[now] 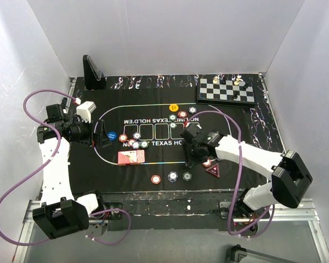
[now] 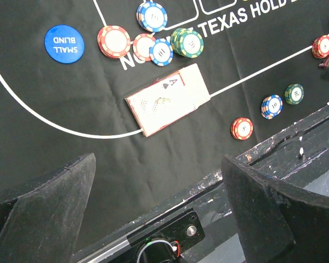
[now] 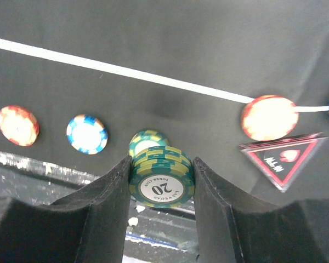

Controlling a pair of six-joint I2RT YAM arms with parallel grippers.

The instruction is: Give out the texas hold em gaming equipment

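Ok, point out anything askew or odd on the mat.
The card deck lies crooked across the white line, an ace's corner showing. Chips beside it overlap in a loose heap. Nothing looks damaged.

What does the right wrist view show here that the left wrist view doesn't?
Right wrist only: a stack of green poker chips marked 20 pinched in the right end effector. Left wrist only: the blue round SMALL BLIND button and red-edged playing-card deck. Both: the black printed mat, plus a loose red poker chip and blue poker chip near its edge.
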